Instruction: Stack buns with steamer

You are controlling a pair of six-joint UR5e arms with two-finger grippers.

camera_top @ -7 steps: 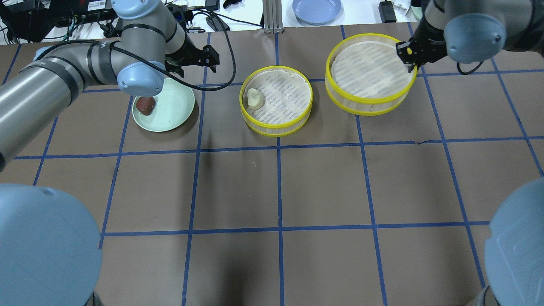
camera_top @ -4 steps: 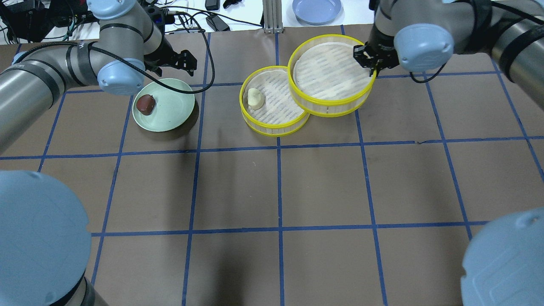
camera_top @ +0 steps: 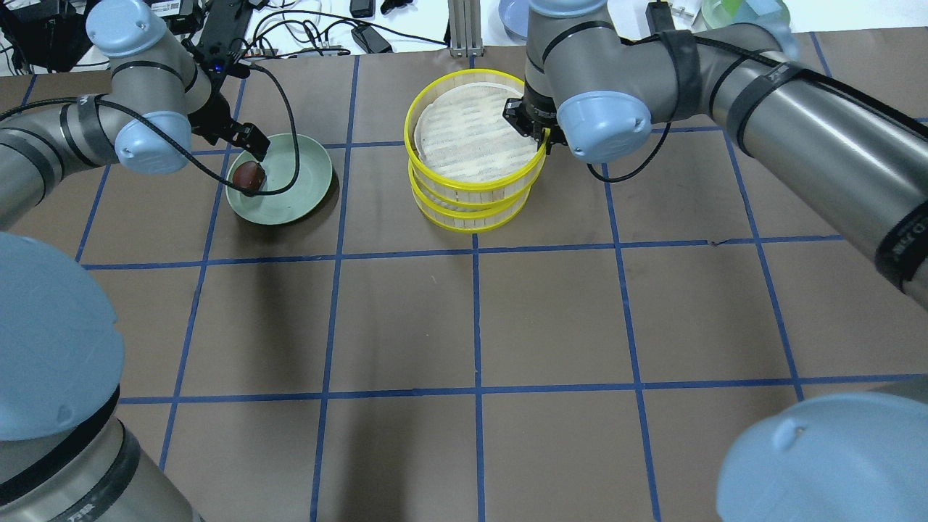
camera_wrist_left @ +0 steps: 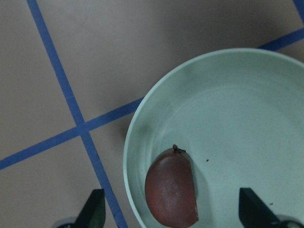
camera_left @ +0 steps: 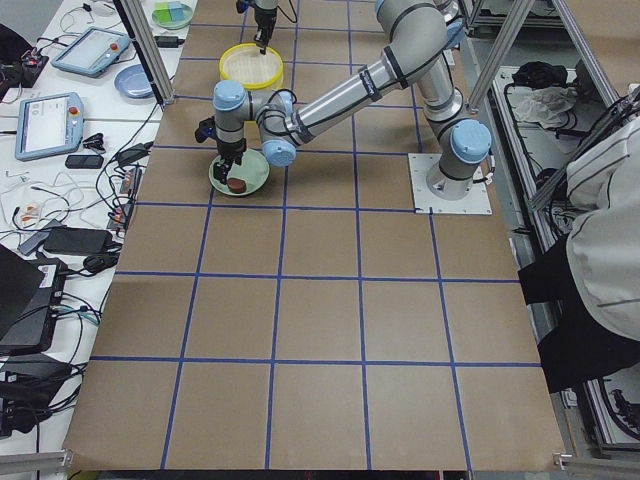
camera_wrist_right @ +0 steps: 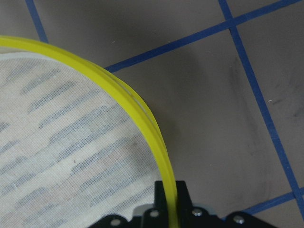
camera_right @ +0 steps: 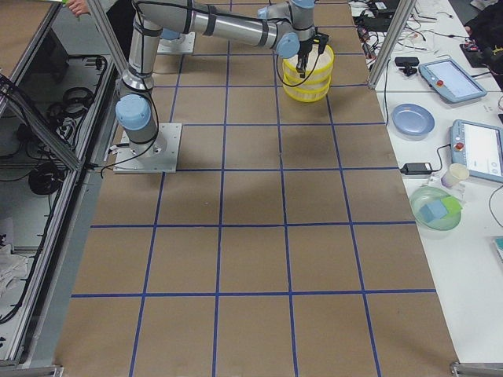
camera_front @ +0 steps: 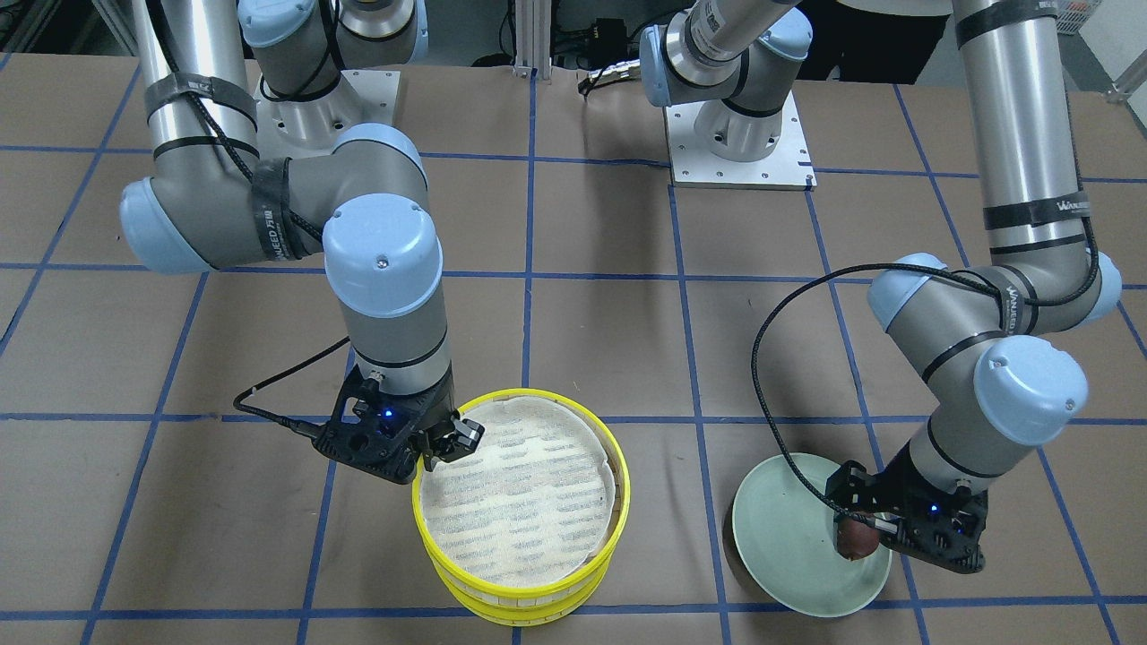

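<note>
The dark reddish-brown bun (camera_top: 248,177) lies on the left part of the pale green plate (camera_top: 293,190). My left gripper (camera_top: 251,159) is open just above it; in the left wrist view the bun (camera_wrist_left: 172,190) lies between the two fingertips (camera_wrist_left: 93,210). My right gripper (camera_top: 535,132) is shut on the rim of the upper yellow steamer tray (camera_top: 467,134), which is on or just over the lower steamer tray (camera_top: 471,216). The right wrist view shows the rim (camera_wrist_right: 137,107) pinched. The cream-white bun is hidden under the upper tray.
A blue plate (camera_left: 133,82), tablets and cables (camera_top: 326,36) lie on the white side table beyond the far edge. An aluminium post (camera_top: 464,29) stands at the far edge behind the steamers. The mat has a blue tape grid.
My right gripper carried the steamer tray to the left, over the other tray, covering the cream-white bun. My left gripper moved left to just above the brown bun.
</note>
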